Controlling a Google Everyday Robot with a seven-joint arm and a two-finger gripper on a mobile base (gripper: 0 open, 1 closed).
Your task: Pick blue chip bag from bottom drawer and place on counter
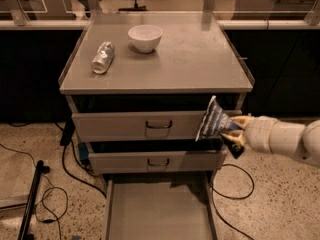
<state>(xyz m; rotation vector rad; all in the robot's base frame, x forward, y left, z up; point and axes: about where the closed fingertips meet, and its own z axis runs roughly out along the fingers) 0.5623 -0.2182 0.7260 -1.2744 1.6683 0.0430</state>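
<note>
My gripper is shut on the blue chip bag, a crinkled dark blue foil bag with white markings. It holds the bag in the air in front of the right end of the top drawer, just below the counter's front edge. My white arm reaches in from the right. The bottom drawer is pulled open below, and its flat grey floor is bare.
A white bowl stands and a crushed silver can lies on the left half of the counter. The two upper drawers with loop handles are shut. Cables lie on the floor at the left.
</note>
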